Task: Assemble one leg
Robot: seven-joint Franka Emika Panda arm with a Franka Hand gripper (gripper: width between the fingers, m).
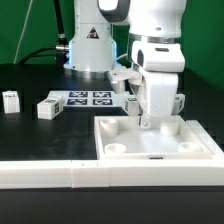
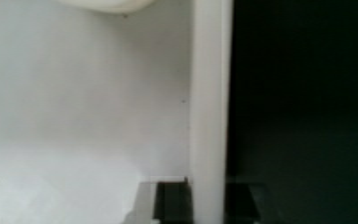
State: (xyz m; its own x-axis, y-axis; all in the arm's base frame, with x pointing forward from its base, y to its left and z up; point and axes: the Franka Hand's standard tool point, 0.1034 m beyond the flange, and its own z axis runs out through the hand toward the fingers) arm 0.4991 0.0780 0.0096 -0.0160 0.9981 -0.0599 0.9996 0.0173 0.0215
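Holding the gripper [image 1: 147, 120] low over the large white panel [image 1: 195, 142] with round corner sockets, above the middle of its far edge. Pinching narrow on the panel's far rim [image 2: 210, 110] — showing in the wrist view as a white strip running between the dark fingers [image 2: 169, 203]. Leaving a small tagged block [image 1: 47, 108] and a second block [image 1: 10, 100] lying loose on the black bench [image 1: 30, 140] beside the marker board [image 1: 90, 98] — and a long white bar [image 1: 50, 178] stretching along the front.

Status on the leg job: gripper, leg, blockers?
Gripper down at square panel far edge, straddling it; grip unconfirmed. Leg loose on table, exterior view's left, untouched; second leg beyond it. Nothing seen blocking the leg.
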